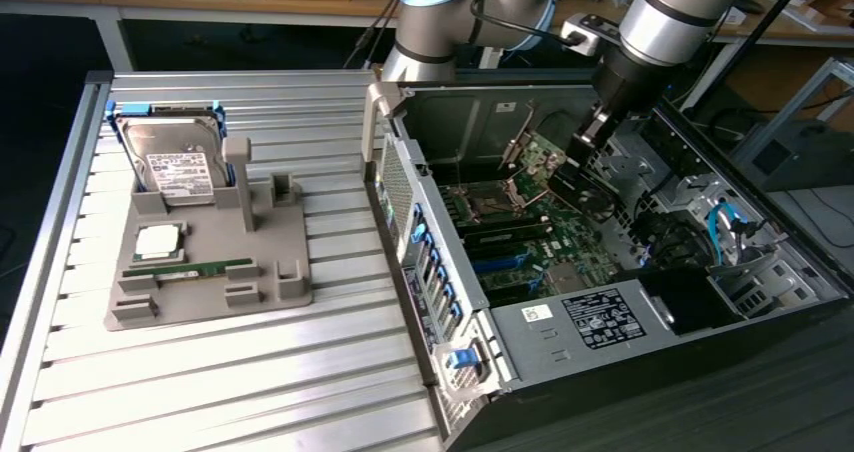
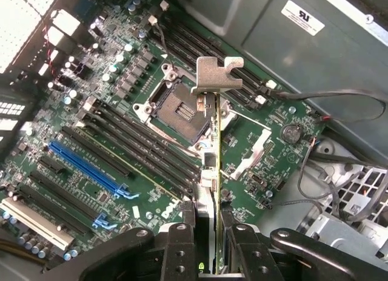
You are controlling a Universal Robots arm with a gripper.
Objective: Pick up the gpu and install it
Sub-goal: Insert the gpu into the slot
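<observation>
My gripper (image 2: 207,223) is shut on the gpu (image 2: 216,153), a thin dark card seen edge-on between the two black fingers (image 2: 185,232). Its pale metal bracket (image 2: 218,74) sticks out past the fingertips. The card hangs above the green motherboard (image 2: 109,105), near the open processor socket (image 2: 179,108) and apart from the long blue slot (image 2: 91,169). In the exterior view the gripper (image 1: 594,137) reaches down into the open computer case (image 1: 427,232), above the motherboard (image 1: 534,242).
On the slatted table at the exterior view's left, a grey holder (image 1: 267,272) carries a silver hard drive (image 1: 174,162), a processor chip (image 1: 158,240) and a green memory stick (image 1: 200,269). Loose cables (image 2: 339,99) and the case's walls surround the board.
</observation>
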